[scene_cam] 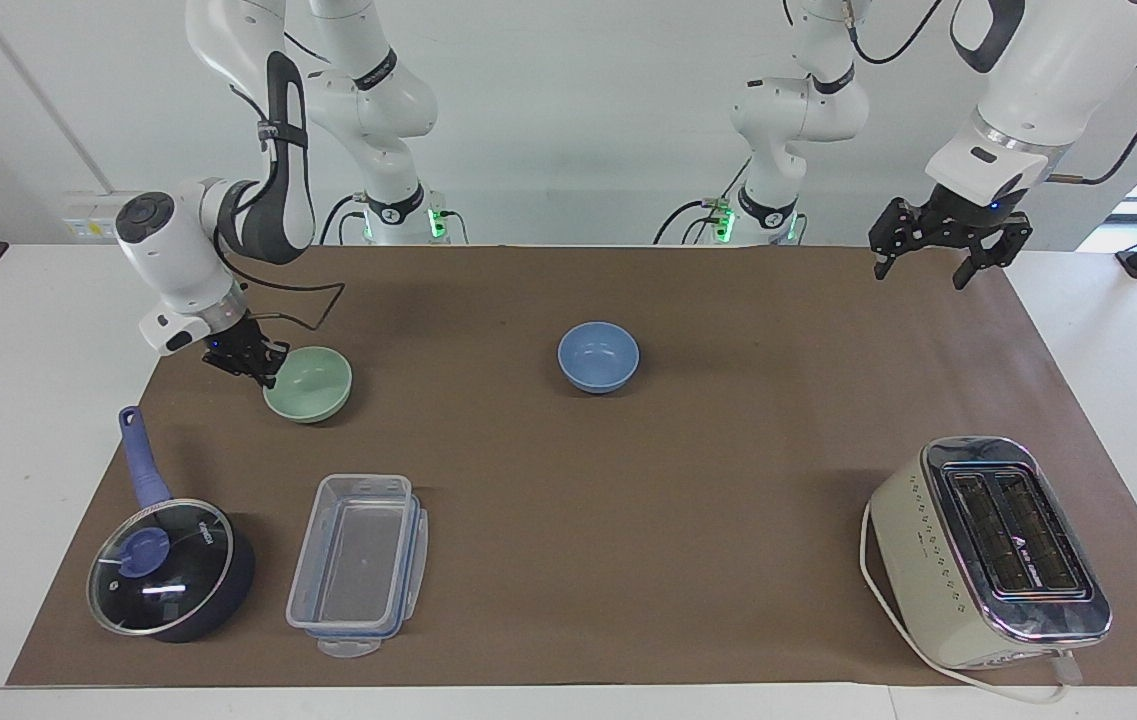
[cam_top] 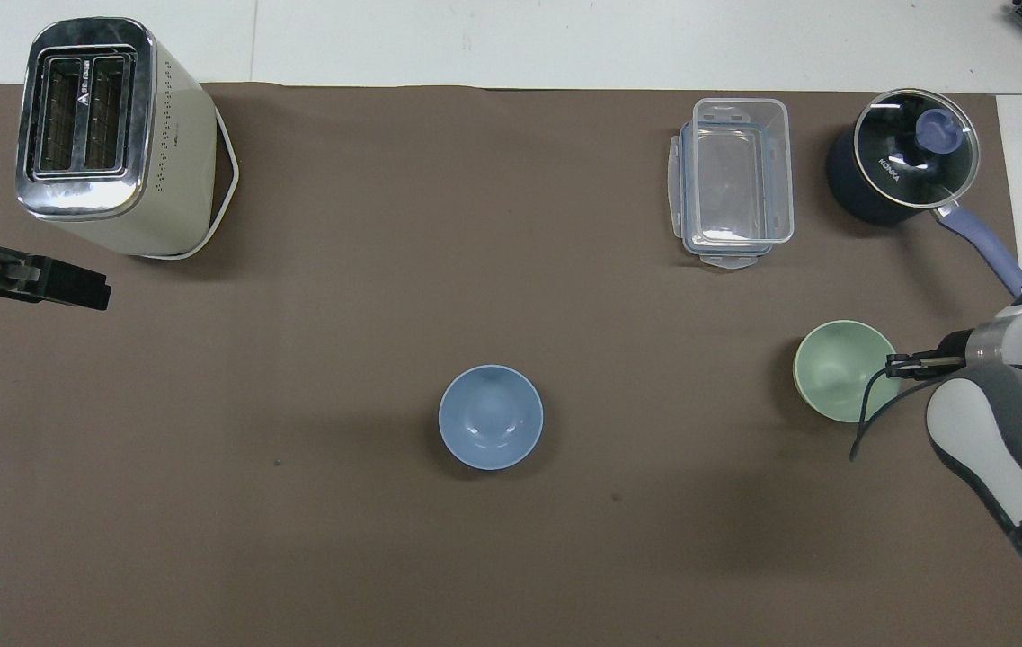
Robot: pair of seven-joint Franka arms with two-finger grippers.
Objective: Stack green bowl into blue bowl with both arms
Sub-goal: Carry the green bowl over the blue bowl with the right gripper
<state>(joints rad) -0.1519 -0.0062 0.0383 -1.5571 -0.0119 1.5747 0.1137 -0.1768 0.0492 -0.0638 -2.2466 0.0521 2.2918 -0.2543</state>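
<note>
The pale green bowl (scene_cam: 310, 383) is on or just above the brown mat at the right arm's end; it also shows in the overhead view (cam_top: 841, 370). My right gripper (scene_cam: 264, 371) is shut on its rim on the side toward the mat's end, also seen from overhead (cam_top: 893, 364). I cannot tell whether the bowl touches the mat. The blue bowl (scene_cam: 598, 356) stands upright and empty at the mat's middle, apart from the green bowl (cam_top: 491, 417). My left gripper (scene_cam: 926, 268) is open, empty and raised over the mat's corner at the left arm's end (cam_top: 70, 283).
A cream toaster (scene_cam: 988, 550) stands at the left arm's end, farther from the robots. A clear plastic container (scene_cam: 358, 562) and a dark blue lidded saucepan (scene_cam: 163, 565) stand farther out than the green bowl. The saucepan's handle (cam_top: 982, 249) points toward my right gripper.
</note>
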